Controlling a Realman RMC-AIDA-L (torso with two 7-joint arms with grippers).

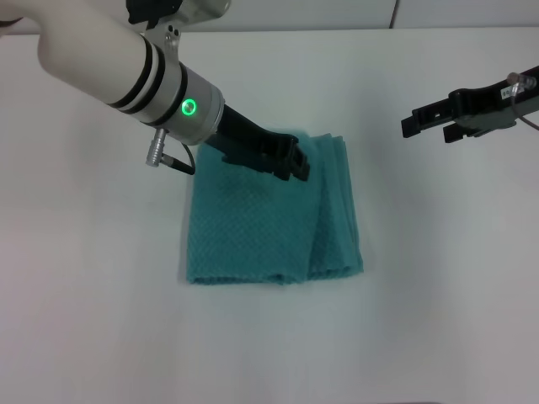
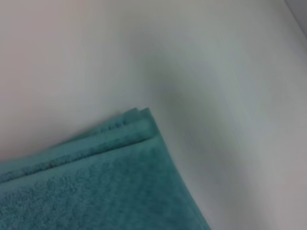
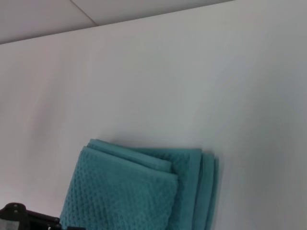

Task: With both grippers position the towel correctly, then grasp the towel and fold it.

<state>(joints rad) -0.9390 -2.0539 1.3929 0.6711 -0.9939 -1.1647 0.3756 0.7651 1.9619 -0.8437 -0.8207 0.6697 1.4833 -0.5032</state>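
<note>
While hovering low over towel (image 1: pixel 274 220) mid-bench (image 1: pixel 93 320), left end effector (image 1: pixel 290 158) at far edge, clamp state unclear | left wrist: layered corner, already folded | right wrist: towel well apart, right end effector (image 1: pixel 425 122) clear, apparently apart; final tidy left.

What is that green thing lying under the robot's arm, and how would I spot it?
Look at the white table in front of the robot; near its middle lies the towel, a teal cloth with a waffle weave. It is folded into layers, with stacked edges along its right side. The left claw sits over its far edge, while the right claw is off to the right, above bare table.
</note>
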